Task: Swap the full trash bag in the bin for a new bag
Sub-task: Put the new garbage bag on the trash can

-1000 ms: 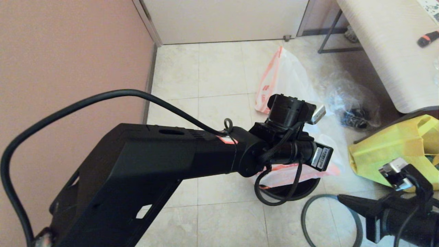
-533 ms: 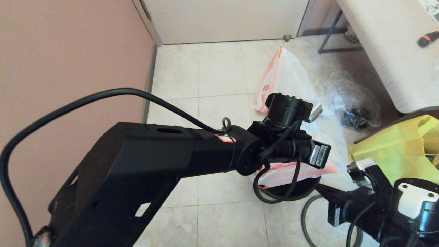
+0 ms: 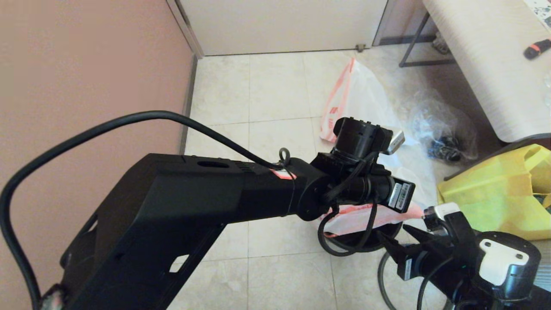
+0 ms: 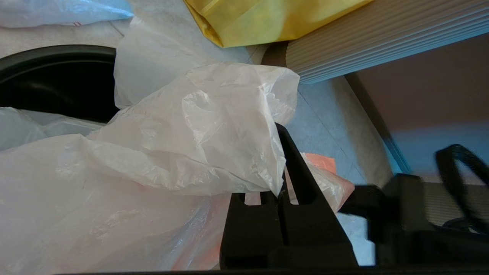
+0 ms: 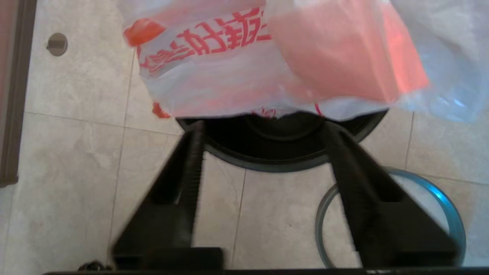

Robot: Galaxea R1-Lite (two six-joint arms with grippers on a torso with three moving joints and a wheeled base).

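Observation:
The new bag (image 3: 373, 215), thin white plastic with a pink-red band and red print, hangs over the black bin (image 3: 381, 241). My left gripper (image 4: 282, 137) is shut on a fold of this bag (image 4: 198, 126) above the bin (image 4: 57, 80); in the head view its fingers are hidden under the wrist. My right gripper (image 3: 396, 237) is open just in front of the bin, nothing between its fingers (image 5: 191, 152). The printed bag edge (image 5: 229, 68) hangs just beyond them over the bin rim (image 5: 282, 162). The full trash bag (image 3: 357, 97) lies on the floor behind.
The grey rim ring (image 3: 382, 275) lies on the tiles beside the bin, under my right arm. A yellow tote (image 3: 495, 193) and a clear bag with dark items (image 3: 443, 133) sit to the right. A table (image 3: 486, 60) stands at the back right, a wall on the left.
My right gripper has moved left and forward to the bin's near side and has opened. The left arm still holds the bag in about the same place.

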